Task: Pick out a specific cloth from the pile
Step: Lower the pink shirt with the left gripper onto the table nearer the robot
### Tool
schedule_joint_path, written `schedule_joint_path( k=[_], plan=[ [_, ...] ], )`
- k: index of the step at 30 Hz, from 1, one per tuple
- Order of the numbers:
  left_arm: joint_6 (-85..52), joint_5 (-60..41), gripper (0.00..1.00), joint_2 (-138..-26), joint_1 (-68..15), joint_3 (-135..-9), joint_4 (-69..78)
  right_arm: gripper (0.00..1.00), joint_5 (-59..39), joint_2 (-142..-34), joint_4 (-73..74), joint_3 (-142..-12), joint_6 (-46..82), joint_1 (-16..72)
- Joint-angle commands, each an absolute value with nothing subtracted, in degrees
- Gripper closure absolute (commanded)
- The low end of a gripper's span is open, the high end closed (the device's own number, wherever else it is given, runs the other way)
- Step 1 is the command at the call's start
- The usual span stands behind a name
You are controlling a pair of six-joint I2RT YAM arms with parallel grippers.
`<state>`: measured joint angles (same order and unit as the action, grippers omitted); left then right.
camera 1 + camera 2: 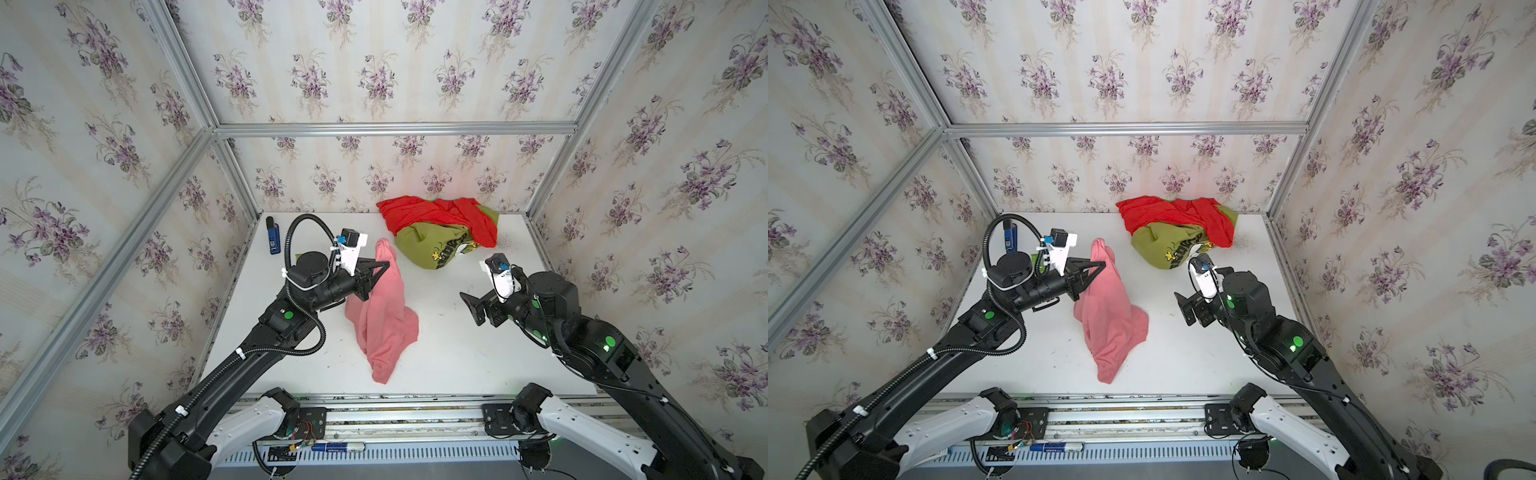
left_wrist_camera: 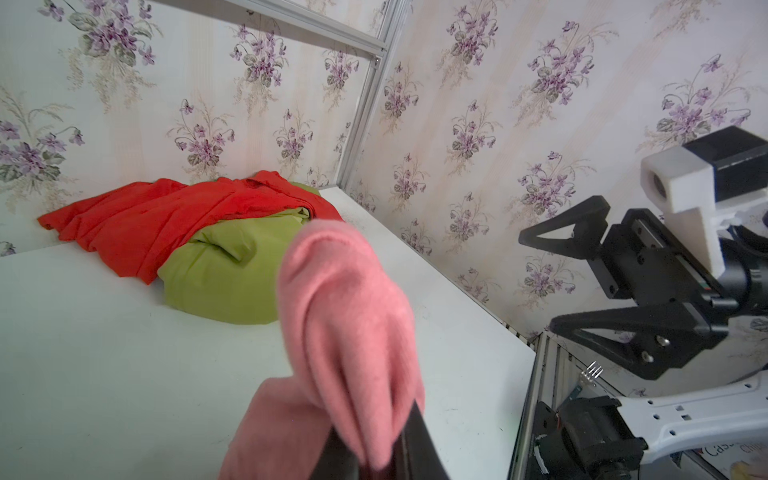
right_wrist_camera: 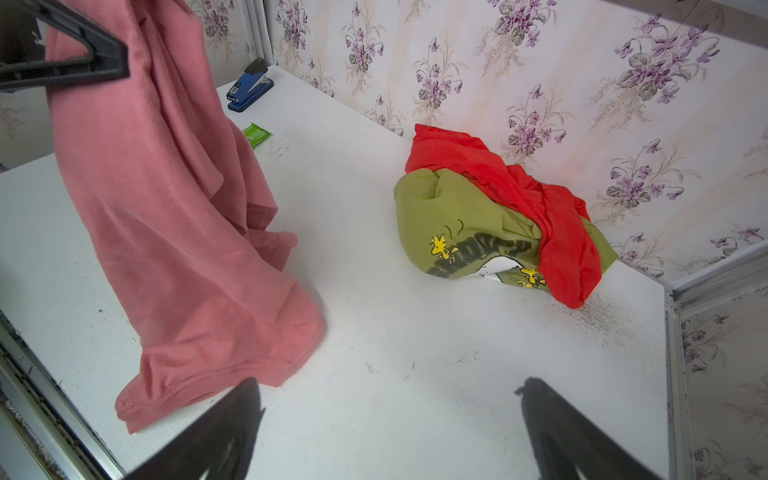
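Over the middle of the counter (image 1: 457, 357), your left claw (image 1: 384, 265) pinches the pink cloth (image 1: 384, 320) near its top. The cloth's tail rests on the surface, well apart from the pile (image 1: 440, 232). Your right claw (image 3: 390, 386) hangs spread and empty. Separation looks done; next, set the cloth down clear.

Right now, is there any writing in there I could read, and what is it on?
"SNOOPY", black letters partly lost in a fold, on the olive-green cloth.
Sticker on the blue stapler: too small to read.
Label on the blue-and-white tube by the front rail: blurred.
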<state>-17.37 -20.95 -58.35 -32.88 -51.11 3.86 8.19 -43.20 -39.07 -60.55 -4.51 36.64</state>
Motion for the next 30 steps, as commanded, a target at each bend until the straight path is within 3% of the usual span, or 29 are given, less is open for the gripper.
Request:
schedule_joint_path(
  k=[1, 19, 30],
  plan=[
    [-18.65, -18.89, 0.96, -57.6, -34.71, -50.58, 5.35, 0.0, 8.74, -42.37, -37.17, -60.64, -4.53, 36.63],
    [-23.24, -12.37, 0.98, -62.3, -49.83, -47.74, 6.77, 0.0, 11.42, -37.06, -39.52, -57.22, -3.78, 36.65],
    [-28.42, -11.34, 0.97, -64.69, -51.85, -43.37, 10.55, 0.0, 12.91, -34.42, -40.24, -54.59, -3.28, 36.65]
  ],
)
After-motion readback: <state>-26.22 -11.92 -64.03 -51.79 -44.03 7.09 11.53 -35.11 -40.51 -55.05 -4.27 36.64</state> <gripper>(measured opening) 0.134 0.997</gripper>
